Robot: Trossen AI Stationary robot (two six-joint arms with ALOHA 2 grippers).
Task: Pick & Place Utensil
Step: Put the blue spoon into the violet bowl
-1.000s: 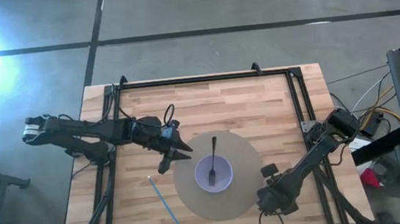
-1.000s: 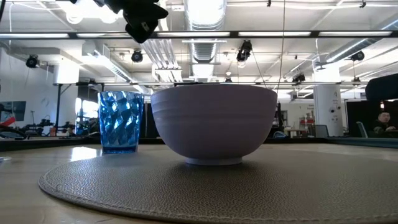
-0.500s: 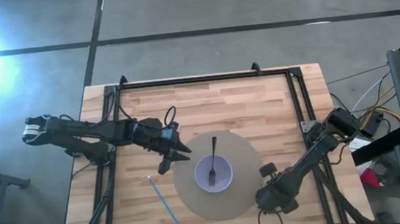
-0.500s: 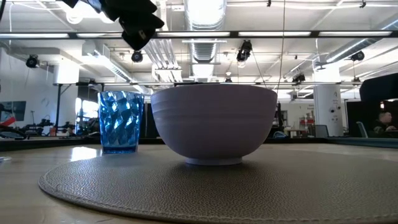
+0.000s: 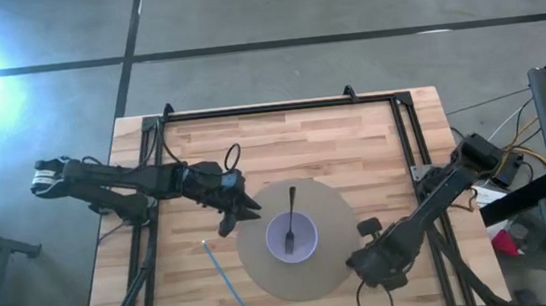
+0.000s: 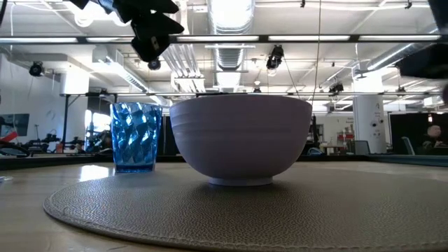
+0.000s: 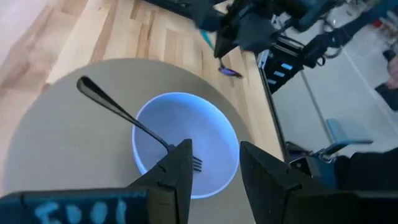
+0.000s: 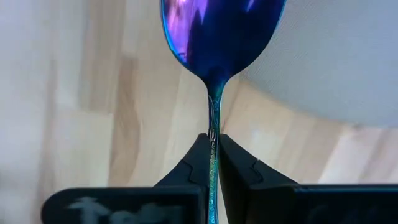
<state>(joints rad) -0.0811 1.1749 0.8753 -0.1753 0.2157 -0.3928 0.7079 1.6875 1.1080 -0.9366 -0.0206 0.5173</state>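
the right gripper is pinching a shiny purple-blue spoon by its thin handle, with the round end sticking out in front. in the high view this gripper hangs near the 4 o'clock edge of the round mat, close to the table's front edge. my guess is it grips the handle so the round end can go into the bowl first.

the bowl sits in the middle of the mat and a dark fork already leans in it, its handle pointing to 12 o'clock over the rim.

the left gripper hovers at the mat's 10 o'clock edge – its fingers are spread and hold nothing, so it looks done with the fork.

a blue straw lies on the wood at 8 o'clock of the mat – untouched. a blue cup shows beside the bowl in the low view.
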